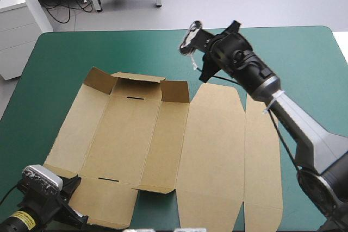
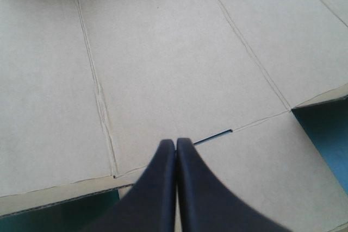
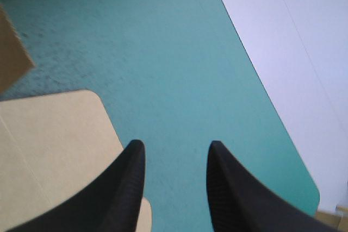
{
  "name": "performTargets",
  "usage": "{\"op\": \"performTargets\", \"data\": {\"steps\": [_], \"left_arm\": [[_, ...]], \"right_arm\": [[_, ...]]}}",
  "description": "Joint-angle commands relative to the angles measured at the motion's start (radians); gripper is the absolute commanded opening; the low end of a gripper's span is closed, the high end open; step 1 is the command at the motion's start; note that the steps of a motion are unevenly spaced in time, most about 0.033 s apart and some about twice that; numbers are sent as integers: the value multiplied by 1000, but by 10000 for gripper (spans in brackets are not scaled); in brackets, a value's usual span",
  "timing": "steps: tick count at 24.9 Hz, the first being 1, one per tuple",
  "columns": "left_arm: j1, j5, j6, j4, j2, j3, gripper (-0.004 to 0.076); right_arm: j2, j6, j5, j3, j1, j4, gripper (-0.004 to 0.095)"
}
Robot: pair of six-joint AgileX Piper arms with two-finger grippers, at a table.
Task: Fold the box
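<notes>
Left end effector (image 2: 175, 141) closed over flat brown box (image 2: 163, 52), far flaps raised; right end effector (image 3: 175, 144) open, empty.

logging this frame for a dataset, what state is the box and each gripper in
box: spread nearly flat on the teal-green cover, only its far flaps raised
left gripper: shut, over the box's near edge
right gripper: open, holding nothing, over bare cover at the box's far side
</notes>
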Motion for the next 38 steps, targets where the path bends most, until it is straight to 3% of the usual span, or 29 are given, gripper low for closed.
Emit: {"op": "performTargets", "data": {"steps": [1,3,12,19,24,32,35,38], "left_arm": [[0,-61,-9,-5,14,-25,-10],[0,-61,-9,-5,14,-25,-10],[0,-61,-9,-5,14,-25,-10],[0,-61,-9,-5,14,-25,-10],[0,-61,-9,-5,14,-25,-10],[0,-55,-11,-5,14,-25,-10],[0,-56,-17,-5,14,-25,-10],[0,-58,-130,28,36,-45,-10]], "right_arm": [[-87,94,60,-33,-87,-32,169],[-106,117,121,-33,-148,8,-7],[-256,122,207,-11,-397,311,-15],[-490,164,207,216,-529,302,-15],[-776,219,198,624,-629,327,-15],[-1080,323,68,1101,-643,502,-20],[-1098,325,50,1112,-643,529,-20],[-1098,303,37,1112,-643,529,-20]]}}
